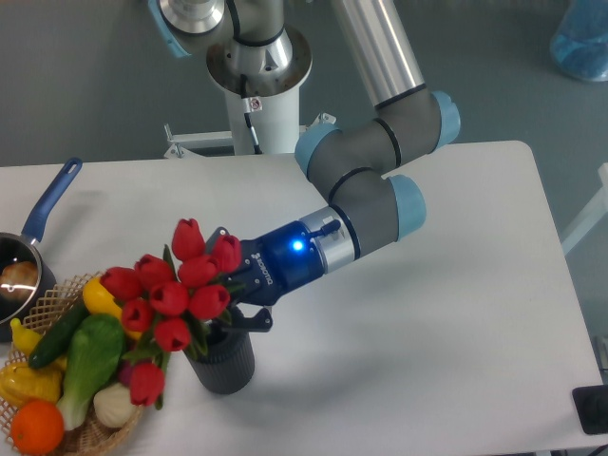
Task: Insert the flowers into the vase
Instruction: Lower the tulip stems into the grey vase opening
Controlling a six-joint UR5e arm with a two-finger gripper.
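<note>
At 7 o'clock on the table (456, 285) we see the vase (224, 361) standing upright, with the flowers (176, 290) massed over its mouth and spilling toward 9 o'clock over the wicker basket (81, 439) of toy vegetables (85, 366). We log the gripper (233, 299) at the stems above the vase; blooms hide its fingers, so we cannot tell its grip. Saucepan (33, 252) at 9 o'clock.
</note>
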